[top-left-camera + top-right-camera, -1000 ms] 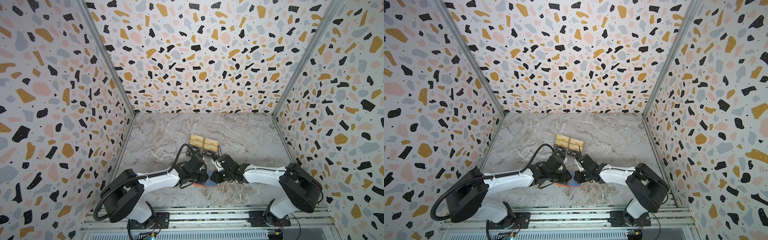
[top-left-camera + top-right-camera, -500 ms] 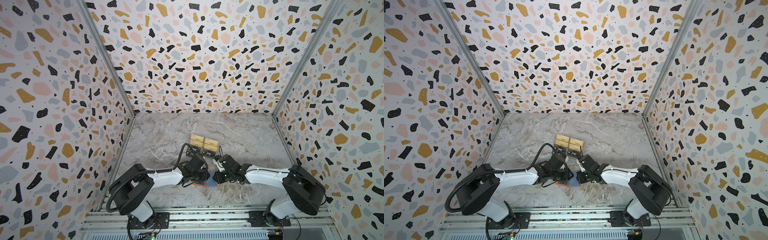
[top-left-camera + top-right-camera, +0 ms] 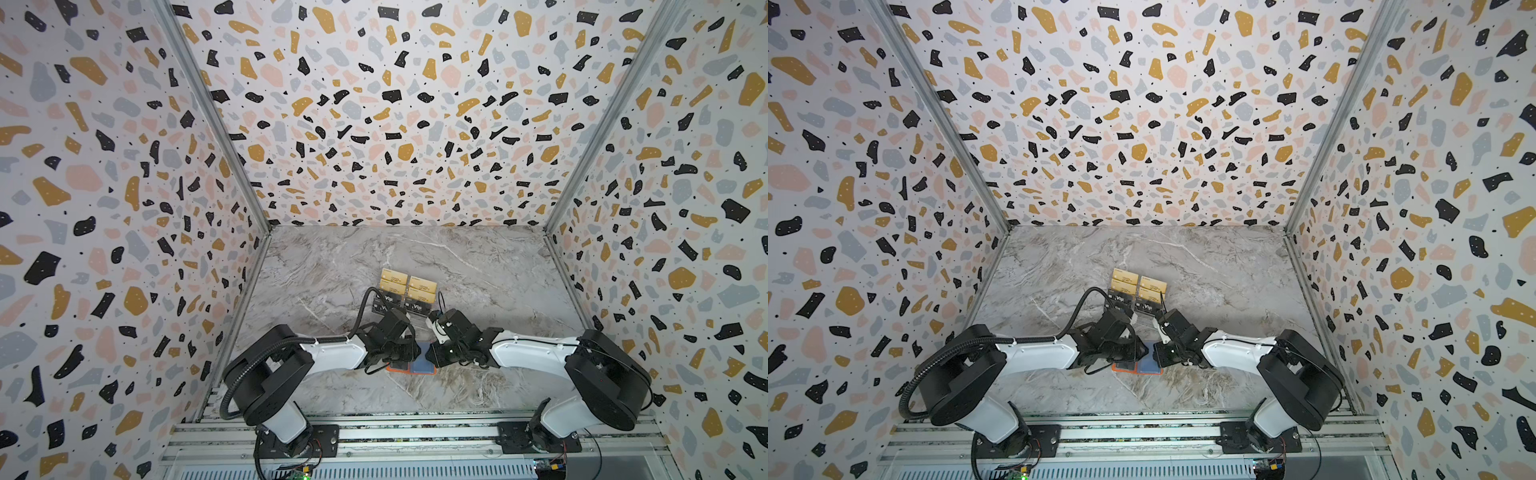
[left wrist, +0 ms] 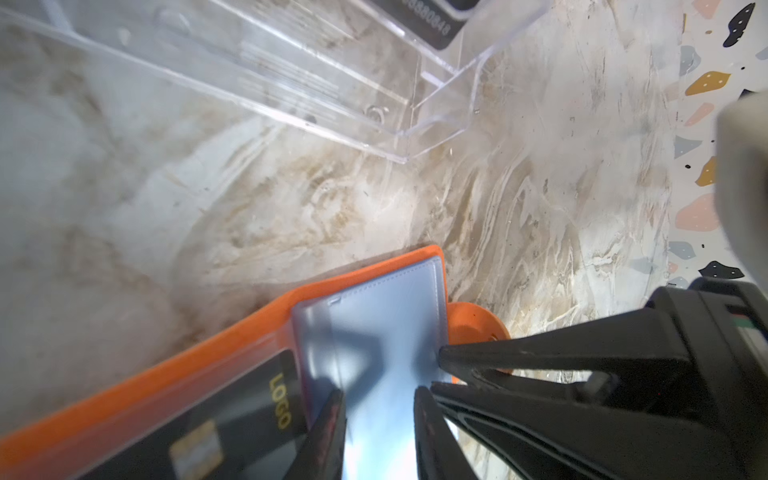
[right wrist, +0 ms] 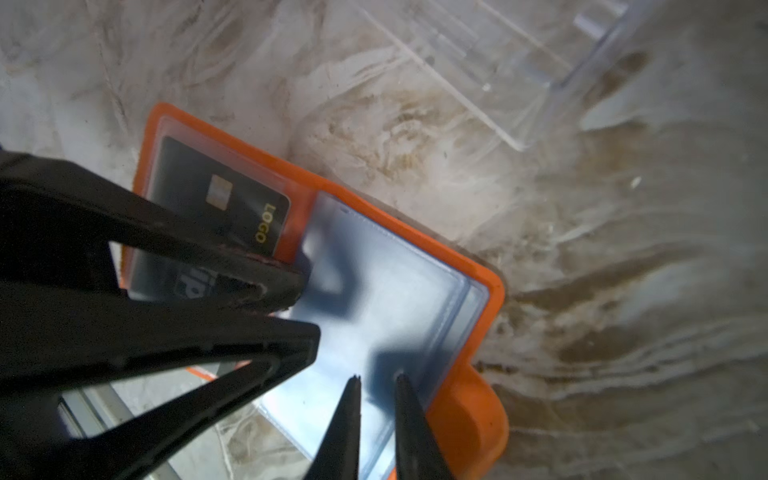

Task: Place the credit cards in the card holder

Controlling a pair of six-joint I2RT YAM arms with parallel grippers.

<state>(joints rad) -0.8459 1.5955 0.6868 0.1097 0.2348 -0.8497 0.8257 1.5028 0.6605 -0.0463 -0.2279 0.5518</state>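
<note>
We found the open orange leather-like card holder (image 4: 232, 340) at six o'clock of the clear acrylic stand (image 4: 291, 83) holding the gold-tan and black credit cards (image 3: 422, 286), one black plastic card (image 5: 224, 195) already sleeved in its nine o'clock half. The left gripper (image 4: 378, 395) hovered, jaws apart and empty, over the bluish clear sleeve (image 5: 395, 291); the right gripper's (image 5: 377, 380) nearly closed jaws met that sleeve's three o'clock edge, pinching or not we could not tell. So crowded, we judged, the grippers could collide or drag the holder across the slick marble table (image 3: 478, 270).
</note>
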